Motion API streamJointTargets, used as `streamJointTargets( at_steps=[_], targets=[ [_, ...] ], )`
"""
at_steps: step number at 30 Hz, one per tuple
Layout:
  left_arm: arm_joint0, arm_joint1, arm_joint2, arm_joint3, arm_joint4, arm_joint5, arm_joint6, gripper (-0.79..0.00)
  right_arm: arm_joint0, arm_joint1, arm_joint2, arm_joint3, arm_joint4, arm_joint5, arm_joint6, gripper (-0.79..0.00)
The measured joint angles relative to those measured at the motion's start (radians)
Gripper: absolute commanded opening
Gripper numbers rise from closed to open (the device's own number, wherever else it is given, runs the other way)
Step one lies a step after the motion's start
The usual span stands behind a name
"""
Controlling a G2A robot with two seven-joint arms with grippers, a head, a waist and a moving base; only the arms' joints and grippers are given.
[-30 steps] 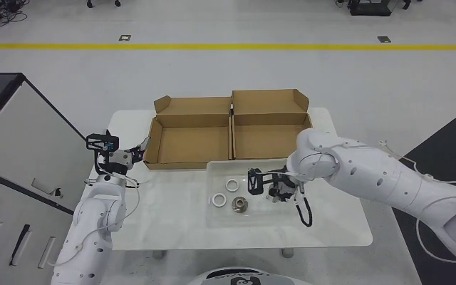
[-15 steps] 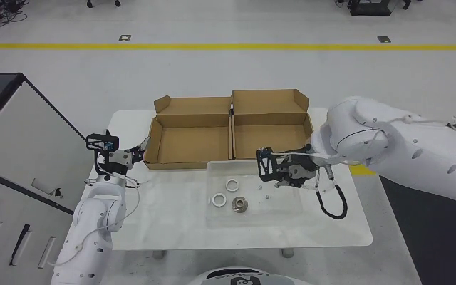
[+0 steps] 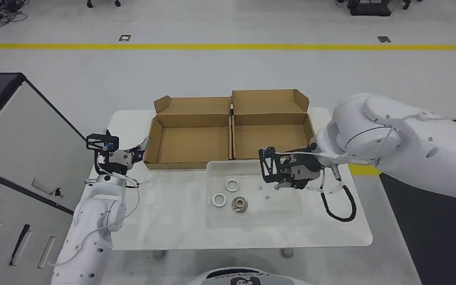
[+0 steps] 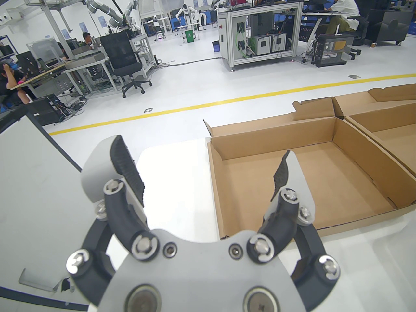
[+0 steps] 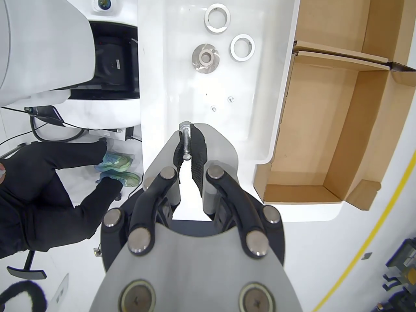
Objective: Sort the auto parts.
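Note:
My right gripper (image 5: 189, 131) (image 3: 265, 165) is shut on a threaded bolt (image 5: 186, 142) and hangs above the white tray (image 5: 279, 76) (image 3: 214, 214), near its far edge by the right cardboard box (image 3: 269, 139). In the tray lie two white rings (image 5: 217, 18) (image 5: 242, 47), a metal flanged hub (image 5: 205, 58) and two small nuts (image 5: 230, 99). From the top they are the rings (image 3: 232, 184) (image 3: 218, 201) and the hub (image 3: 239, 205). My left gripper (image 4: 208, 163) (image 3: 140, 148) stands open and holds nothing, at the left cardboard box's (image 4: 292, 176) (image 3: 189, 142) near-left corner.
Both cardboard boxes stand side by side at the back of the white table (image 3: 171, 228) with lids folded back. A grey cabinet (image 3: 35, 149) stands off the table's left side. Bare table lies on each side of the tray.
My right arm has lifted out of the tray and shifted toward the right box with the bolt in its fingers. The left arm has kept still.

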Motion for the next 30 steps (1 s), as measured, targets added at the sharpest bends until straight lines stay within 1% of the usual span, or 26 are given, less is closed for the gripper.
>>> streamJointTargets(
  at_steps=[2,4,5,8,13,18,25,30],
  targets=[
    [0.000,0.000,0.000,0.000,0.000,0.000,0.000,0.000,-0.014,0.001,0.001,0.008,-0.006,0.008,-0.021,-0.785],
    [0.000,0.000,0.000,0.000,0.000,0.000,0.000,0.000,-0.040,0.005,0.013,0.039,0.025,-0.004,-0.094,-0.785],
    [0.000,0.000,0.000,0.000,0.000,0.000,0.000,0.000,-0.052,0.009,0.028,0.069,0.075,-0.030,-0.149,-0.785],
    [0.000,0.000,0.000,0.000,0.000,0.000,0.000,0.000,-0.075,0.022,0.065,0.138,0.205,-0.116,-0.247,-0.785],
    [0.000,0.000,0.000,0.000,0.000,0.000,0.000,0.000,-0.120,0.032,0.102,0.221,0.406,-0.279,-0.333,-0.785],
    [0.000,0.000,0.000,0.000,0.000,0.000,0.000,0.000,-0.164,0.021,0.115,0.260,0.581,-0.405,-0.407,-0.785],
    [0.000,0.000,0.000,0.000,0.000,0.000,0.000,0.000,-0.235,-0.020,0.185,0.230,0.831,-0.410,-0.411,-0.785],
    [0.000,0.000,0.000,0.000,0.000,0.000,0.000,0.000,-0.318,-0.064,0.281,0.201,0.969,-0.410,-0.411,-0.785]
  ],
)
